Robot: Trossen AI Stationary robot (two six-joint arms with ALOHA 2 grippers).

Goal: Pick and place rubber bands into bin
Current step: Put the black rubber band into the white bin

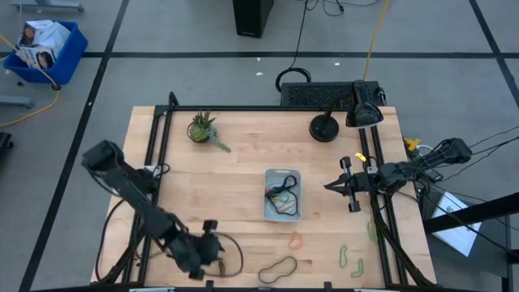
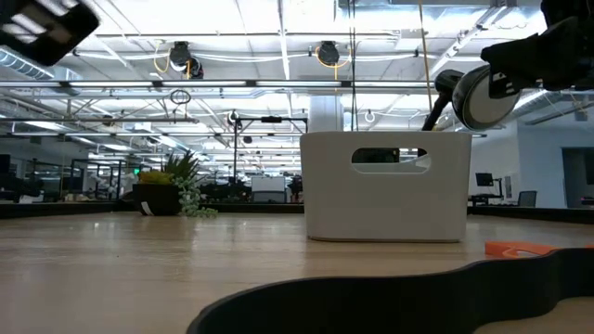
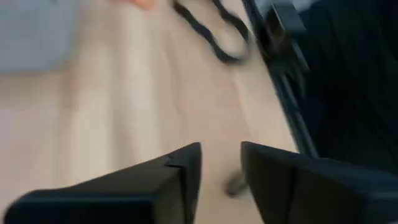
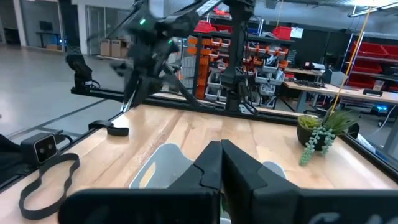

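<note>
my left tool [image 1: 217,246] hung low at the near left part of the table [image 1: 235,170], its two fingers [image 3: 180,180] slightly spread with a narrow gap between them and nothing pinched there. a large dark rubber band [image 1: 277,268] lay on the wood near the table's front edge, apart from that tool, and showed in the left wrist view as a black loop [image 3: 211,31] ahead of the fingers.

my right tool [image 1: 331,186] sat above the table's right side, to the right of the bin [image 1: 283,195] and pointing toward it, its fingers pressed together and empty; in the right wrist view they met in a tight seam [image 4: 221,165].

the bin stood near the middle of the table, a pale tray with rounded corners, with a tangle of dark, green and reddish bands [image 1: 284,197] inside it. an orange-red band [image 1: 296,240] lay on the wood just in front of the bin, and two green bands [image 1: 350,261] lay nearer the front right corner, well apart from it.

a small potted plant [image 1: 201,128] stood toward the far left of the table, and a black round-based stand [image 1: 324,127] toward the far right.
</note>
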